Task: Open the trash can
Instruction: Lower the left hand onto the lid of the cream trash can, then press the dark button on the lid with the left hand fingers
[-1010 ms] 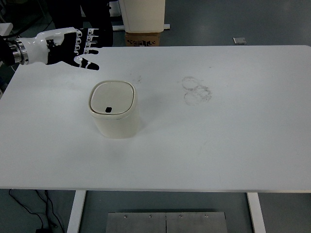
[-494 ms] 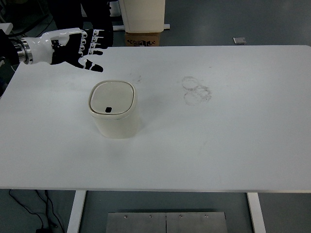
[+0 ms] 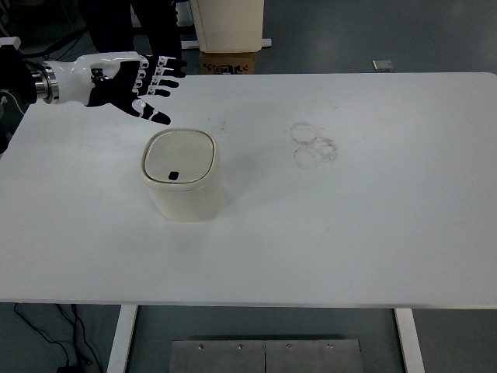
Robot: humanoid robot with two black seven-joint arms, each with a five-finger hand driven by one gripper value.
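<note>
A cream trash can (image 3: 183, 177) with rounded corners stands on the white table (image 3: 349, 217), left of centre. Its lid is closed, with a small dark button near the lid's front edge. My left hand (image 3: 147, 85), black and white, comes in from the upper left and hovers above the table's far edge, behind and left of the can. Its fingers are spread and hold nothing. The hand is not touching the can. My right arm does not show.
Faint grey ring marks (image 3: 314, 144) stain the table right of the can. Beyond the far edge stand a cardboard box (image 3: 229, 61) and a white cabinet (image 3: 227, 23). Dark trouser legs of a person (image 3: 147, 23) stand behind the table's far left.
My left hand has moved right and slightly toward the can over the last second. The can has not moved.
</note>
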